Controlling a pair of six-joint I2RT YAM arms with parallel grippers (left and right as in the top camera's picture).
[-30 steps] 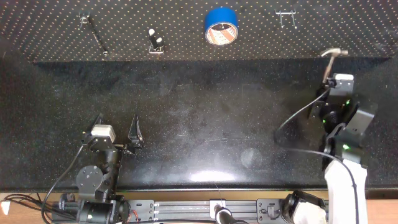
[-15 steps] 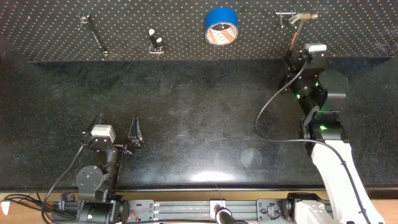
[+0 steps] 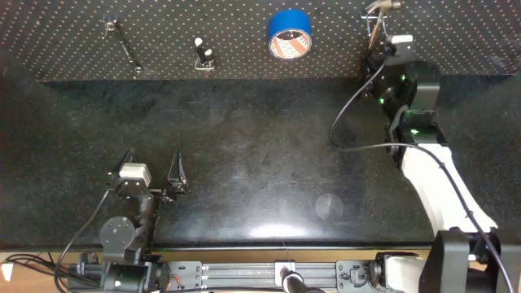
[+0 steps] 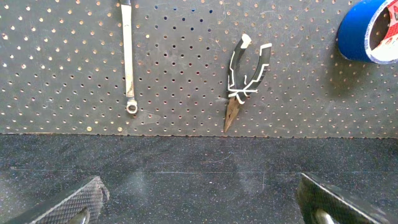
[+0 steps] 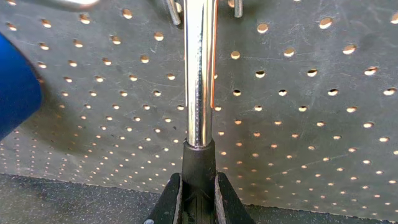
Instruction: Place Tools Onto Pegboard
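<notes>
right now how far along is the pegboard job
Done: wrench, pliers and tape hang on the pegboard. In hand: the right gripper holds the hammer by its handle, up at the hook. To do: seat it and let go.

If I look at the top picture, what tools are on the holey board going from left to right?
wrench → pliers → blue tape roll → hammer
</notes>
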